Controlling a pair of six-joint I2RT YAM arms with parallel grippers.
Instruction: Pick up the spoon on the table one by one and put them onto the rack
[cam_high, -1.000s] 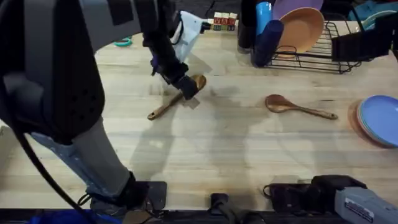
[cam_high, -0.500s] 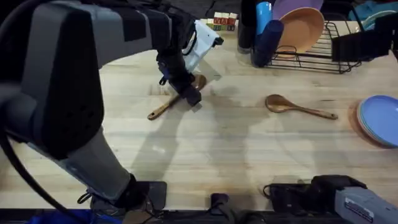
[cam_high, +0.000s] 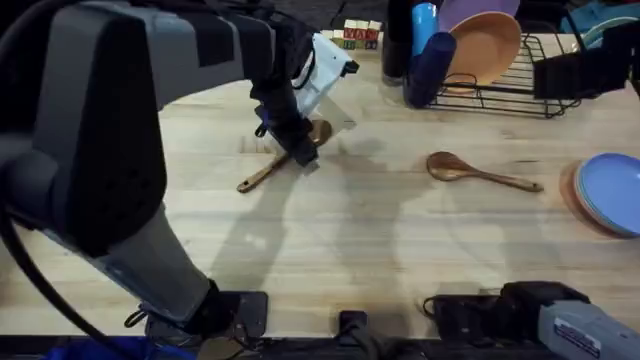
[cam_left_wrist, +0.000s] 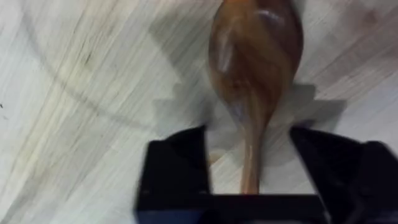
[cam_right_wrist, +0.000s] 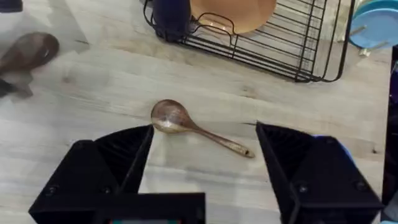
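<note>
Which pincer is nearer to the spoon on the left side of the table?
Left. The left pincer is open around that spoon, straddling its neck. The right pincer hangs open above the other spoon.

From above the arm bases we look down and forward over the table (cam_high: 400, 250). Our left wrist camera sits very close over 1 spoon (cam_left_wrist: 252, 81); our right wrist camera, higher, shares the rack (cam_right_wrist: 292, 50) with the overhead.

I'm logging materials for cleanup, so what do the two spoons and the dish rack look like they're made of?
Both spoons look like brown wood with a smooth, slightly glossy finish: grain streaks and a highlight show in the bowl. The rack looks like thin metal wire, probably coated black, judging by its slim bent bars.
</note>
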